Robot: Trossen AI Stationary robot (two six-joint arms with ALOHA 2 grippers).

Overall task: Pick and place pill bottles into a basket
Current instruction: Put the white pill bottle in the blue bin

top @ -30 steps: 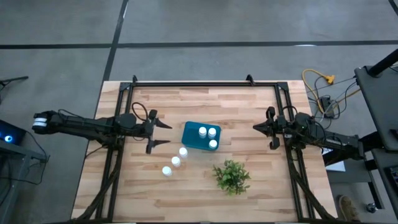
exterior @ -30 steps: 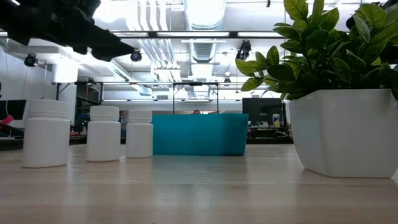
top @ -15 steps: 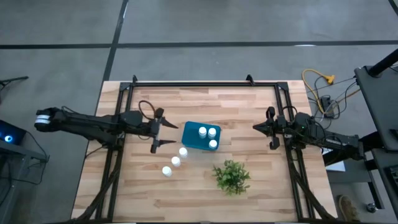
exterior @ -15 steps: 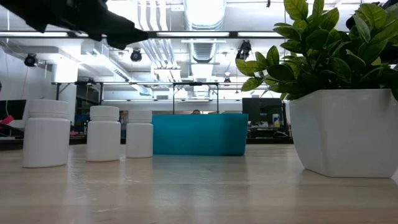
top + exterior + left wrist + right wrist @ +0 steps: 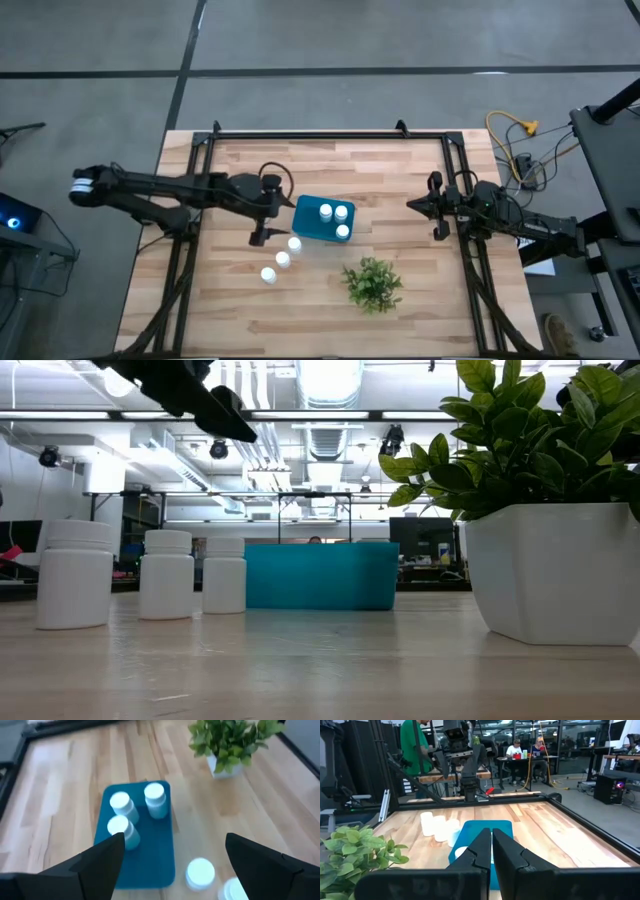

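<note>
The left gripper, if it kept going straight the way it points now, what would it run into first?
Probably the basket: the open left gripper points at its near edge. It hangs above the table, so it might pass over the rim.

potted plant (image 5: 373,284), wooden table (image 5: 400,170)

Both arms are dark, slim and jointed. The left arm (image 5: 160,190) ends at its far base in a pale grey-white cap, and a thin black cable loops just behind its tool (image 5: 270,218). The right tool (image 5: 432,210) carries two matte black, wedge-shaped fingers (image 5: 470,857) with flat inner faces.
</note>
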